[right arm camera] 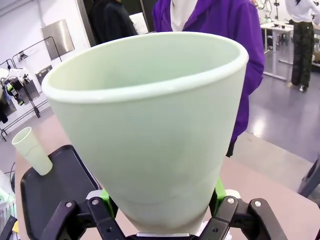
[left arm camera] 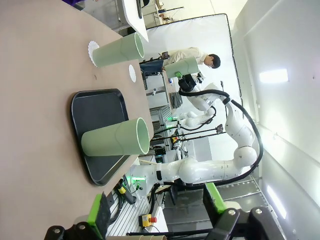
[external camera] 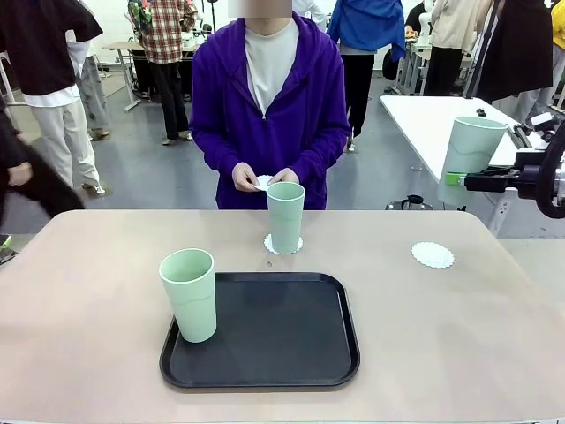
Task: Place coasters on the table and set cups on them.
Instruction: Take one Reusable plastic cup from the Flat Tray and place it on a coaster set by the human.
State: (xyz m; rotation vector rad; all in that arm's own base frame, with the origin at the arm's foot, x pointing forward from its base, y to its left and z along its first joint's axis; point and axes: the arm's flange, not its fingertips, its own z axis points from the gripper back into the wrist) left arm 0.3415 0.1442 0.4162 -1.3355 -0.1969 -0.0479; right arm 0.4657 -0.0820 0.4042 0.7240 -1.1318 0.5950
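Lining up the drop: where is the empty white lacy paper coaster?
Front view: the empty white lacy paper coaster lies on the beige table, robot's right side, past the black tray's far right corner, right of the centre mint-green cup.

A: Where does the table (external camera: 79, 265) lie open?
B: Its left and right flanks are bare; nothing stands near the bare coaster (external camera: 433, 255) on the right.
A: And the obstacles?
B: Centre: the black tray (external camera: 291, 340), first cup (external camera: 188, 294) upright at its left side. Behind it stands the second cup (external camera: 285, 217), the person's hands (external camera: 244, 177) just beyond. The third cup (external camera: 472, 146), in the right gripper (external camera: 455, 178), hangs past the right edge.
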